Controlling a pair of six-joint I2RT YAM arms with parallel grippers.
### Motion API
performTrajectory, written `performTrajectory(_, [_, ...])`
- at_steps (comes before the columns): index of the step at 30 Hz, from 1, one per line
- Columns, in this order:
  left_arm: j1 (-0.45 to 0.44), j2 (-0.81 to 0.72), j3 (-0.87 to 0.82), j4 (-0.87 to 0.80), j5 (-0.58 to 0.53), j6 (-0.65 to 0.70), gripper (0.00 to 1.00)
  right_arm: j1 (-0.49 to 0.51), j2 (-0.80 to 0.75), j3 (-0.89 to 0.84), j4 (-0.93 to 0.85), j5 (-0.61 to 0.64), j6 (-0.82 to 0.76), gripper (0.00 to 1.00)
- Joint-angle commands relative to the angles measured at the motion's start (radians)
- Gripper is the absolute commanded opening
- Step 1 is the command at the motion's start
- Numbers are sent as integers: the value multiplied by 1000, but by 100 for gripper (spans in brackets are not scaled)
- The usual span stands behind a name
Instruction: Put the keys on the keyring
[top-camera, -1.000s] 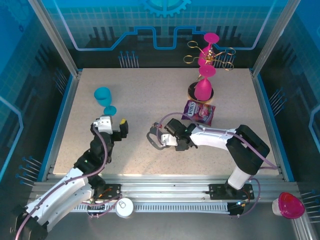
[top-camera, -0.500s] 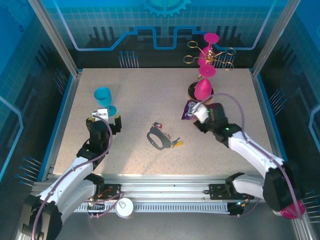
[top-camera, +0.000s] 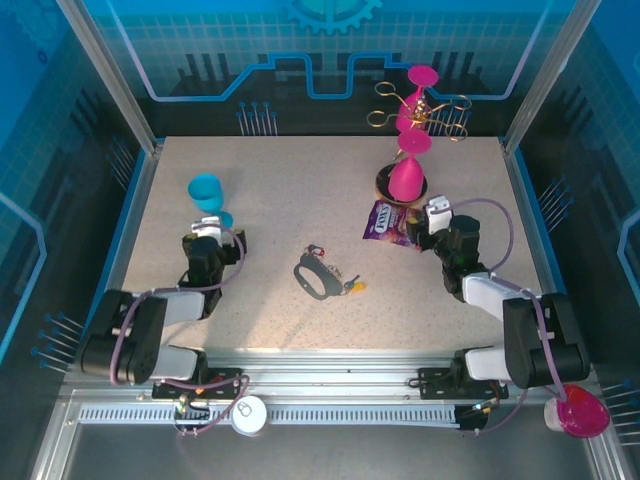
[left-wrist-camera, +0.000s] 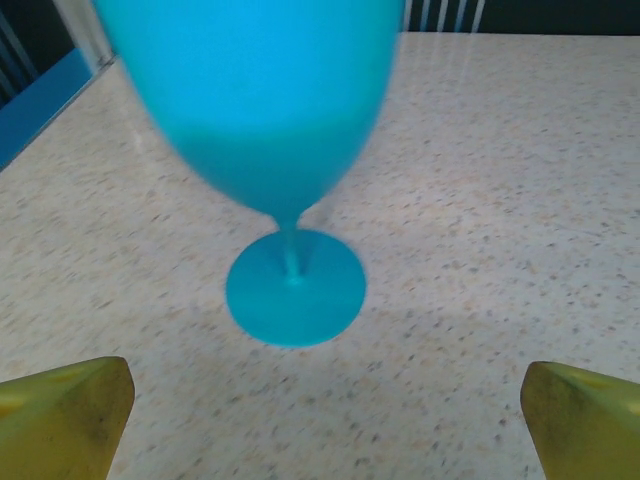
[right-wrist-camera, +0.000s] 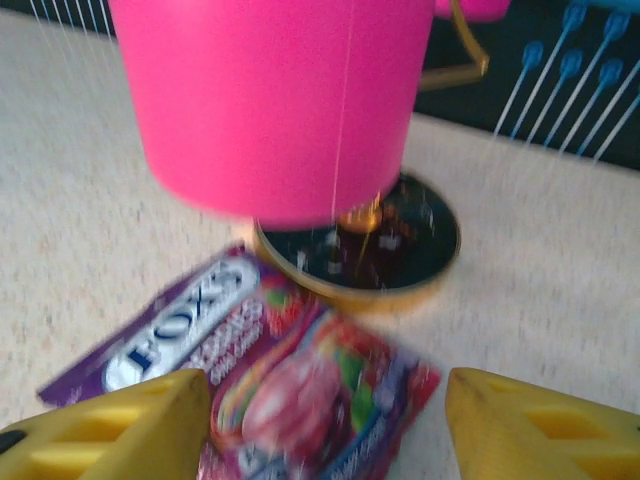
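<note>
The dark grey oval keyring (top-camera: 311, 276) lies on the table's middle, free of both grippers. A yellow-headed key (top-camera: 354, 288) lies at its right end and a red-headed key (top-camera: 317, 249) at its top; I cannot tell whether they hang on it. My left gripper (top-camera: 212, 238) sits far to its left, open, its yellow fingertips (left-wrist-camera: 65, 415) wide apart with nothing between them (left-wrist-camera: 325, 425). My right gripper (top-camera: 428, 222) is far to the right, open over the purple snack packet (right-wrist-camera: 290, 390), jaws apart (right-wrist-camera: 330, 430).
A blue goblet (left-wrist-camera: 270, 120) stands right in front of the left gripper, also in the top view (top-camera: 207, 195). A pink goblet (right-wrist-camera: 270, 100) hangs on the gold wire rack (top-camera: 420, 110) with its round dark base (right-wrist-camera: 400, 245), just beyond the packet (top-camera: 397, 224).
The right arm pulled away from the keyring to the right and its jaws opened, leaving keyring and keys on the table. The left arm drew back toward the blue goblet.
</note>
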Motion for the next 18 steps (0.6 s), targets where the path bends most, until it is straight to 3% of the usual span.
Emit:
performTrajectory(1, [21,164,0,325,126,59,99,-5,-21,20,26,-3,7,58])
performTrajectory(2, [16,160,-5,340,128,71,99,-5,-51,51,-120,17,7,58])
performTrajectory(3, [24,118,6,232,147,49,99,-4,-81,72,-244,27,4,59])
performTrajectory(5, [31,132,32,215,153,46,99,-5,-111,45,-290,22,-6,61])
performTrajectory(7, [37,129,65,148,142,35,99,-10,-98,-60,-92,11,-13,64])
performTrajectory(9, [48,131,84,116,55,-4,99,-23,-17,-145,192,-3,33,66])
performTrajectory(12, [50,131,78,127,50,-9,99,-31,86,-103,212,-90,32,65])
performTrajectory(15, [50,134,85,120,57,-6,99,-42,213,-133,406,-76,56,68])
performTrajectory(18, [50,133,85,117,60,-7,99,-64,199,-109,335,-73,84,71])
